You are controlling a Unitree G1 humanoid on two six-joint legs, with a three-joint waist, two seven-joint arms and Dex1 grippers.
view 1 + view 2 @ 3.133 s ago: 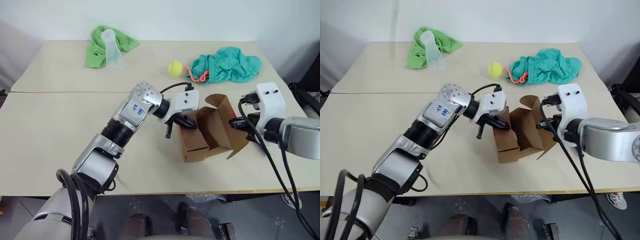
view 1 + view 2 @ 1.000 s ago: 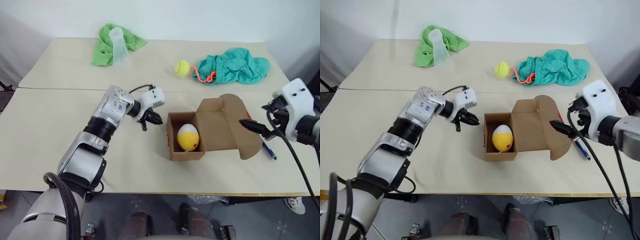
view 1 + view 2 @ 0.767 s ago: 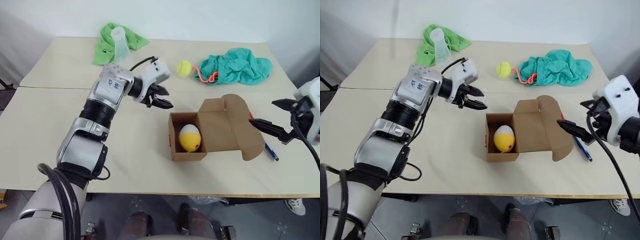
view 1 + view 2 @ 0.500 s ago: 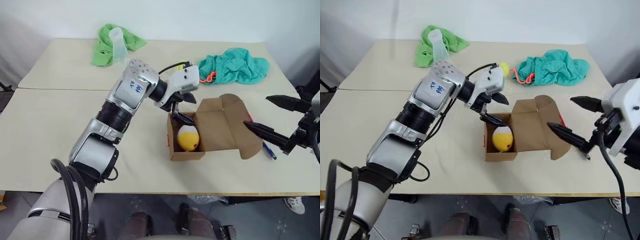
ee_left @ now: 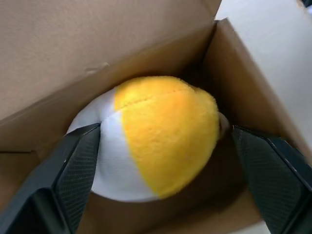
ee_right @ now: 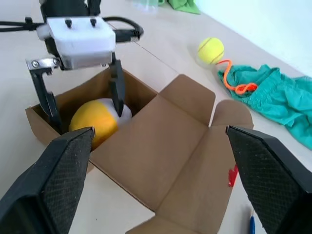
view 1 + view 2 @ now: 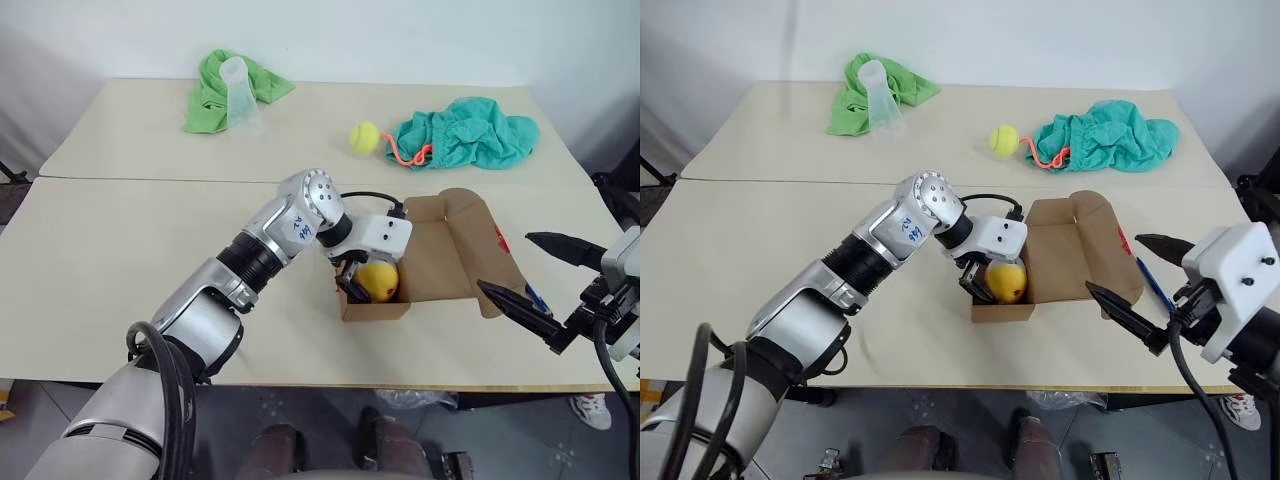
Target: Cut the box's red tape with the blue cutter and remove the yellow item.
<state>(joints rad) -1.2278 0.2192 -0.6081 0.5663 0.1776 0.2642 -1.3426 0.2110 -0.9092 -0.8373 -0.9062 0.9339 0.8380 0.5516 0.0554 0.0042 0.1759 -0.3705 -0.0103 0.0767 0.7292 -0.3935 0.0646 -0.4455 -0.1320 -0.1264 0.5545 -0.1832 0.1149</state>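
The brown box (image 7: 440,262) lies open on the table with its flaps spread to the right. A piece of the red tape (image 7: 498,238) sits on the far right flap. The yellow item (image 5: 161,136), a yellow-and-white soft toy, rests in the box's left end. My left gripper (image 6: 87,118) reaches down into the box, open, one finger on each side of the toy. My right gripper (image 7: 1112,262) hovers open near the right flap, holding nothing. The blue cutter (image 7: 1152,282) lies on the table just right of the box, under the right gripper.
A yellow-green tennis ball (image 7: 364,135) and a teal cloth (image 7: 470,128) with an orange-pink cord (image 7: 405,155) lie behind the box. A green cloth (image 7: 215,95) with a clear cup (image 7: 238,85) sits at the far left. A seam (image 7: 150,180) joins the two tables.
My left gripper swung right from beside the box, opened and dropped into it around the toy. My right gripper drew back toward the near right edge and opened.
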